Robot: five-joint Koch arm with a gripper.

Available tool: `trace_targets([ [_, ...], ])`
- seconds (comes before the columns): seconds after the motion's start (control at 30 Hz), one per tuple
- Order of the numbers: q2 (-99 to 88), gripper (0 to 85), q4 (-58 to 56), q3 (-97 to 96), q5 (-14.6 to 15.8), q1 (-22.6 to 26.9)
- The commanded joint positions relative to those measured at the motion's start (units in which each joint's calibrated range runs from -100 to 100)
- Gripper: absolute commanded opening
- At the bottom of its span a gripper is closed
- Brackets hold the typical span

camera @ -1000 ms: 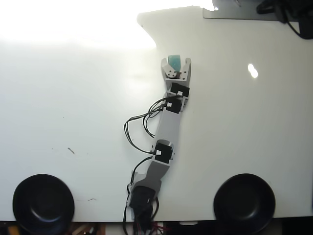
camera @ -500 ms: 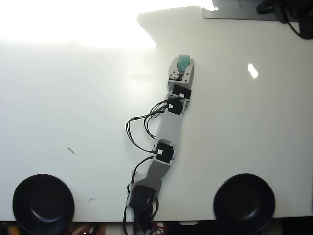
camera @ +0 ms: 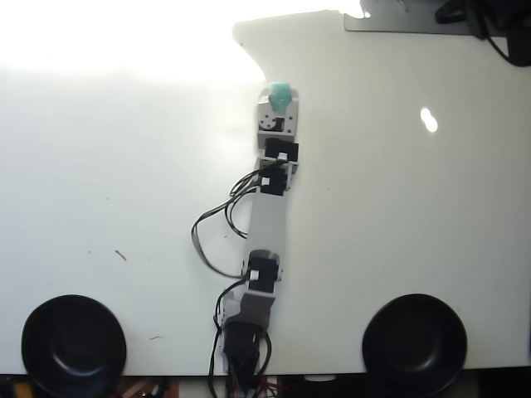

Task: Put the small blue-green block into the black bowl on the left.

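Two black bowls sit at the bottom edge of the white table (camera: 124, 166) in the overhead view: one black bowl (camera: 73, 344) at about 8 o'clock from the picture's centre, the other bowl (camera: 415, 342) at about 4 o'clock. Both are round, shallow and glossy, and both lie well apart from the arm's tip.

The arm (camera: 265, 224) runs up the middle of the view from its base near 6 o'clock, leaning only slightly to the right as it climbs. Black cables (camera: 217, 224) loop out on its left side, at roughly 9 o'clock from the forearm.

The gripper (camera: 279, 101) is at the arm's far end, toward 12 o'clock from the picture's centre. The small blue-green block (camera: 280, 94) shows at its very tip, teal against the pale table, poking out just beyond the grey housing. The gripper is clenched on the block, which sits between the jaws; only the block's upper part is visible, the rest hidden by the gripper body. Whether the block touches the table or is lifted clear cannot be told from above.

Strong glare washes out the table's upper left, from 10 to 12 o'clock. Dark equipment (camera: 489, 21) crowds the corner near 1 o'clock.
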Motion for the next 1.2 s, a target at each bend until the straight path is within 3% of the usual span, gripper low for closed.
trace_targets([
  [0.0,-8.2,3.4,-2.5,1.4,2.0,1.6],
  [0.3,-24.5,3.5,-9.2,-1.1,5.6,6.7],
  [0.53,-38.0,3.5,-13.1,-5.1,6.7,10.8],
  [1.17,-68.6,3.4,-20.0,-16.4,9.9,29.0],
])
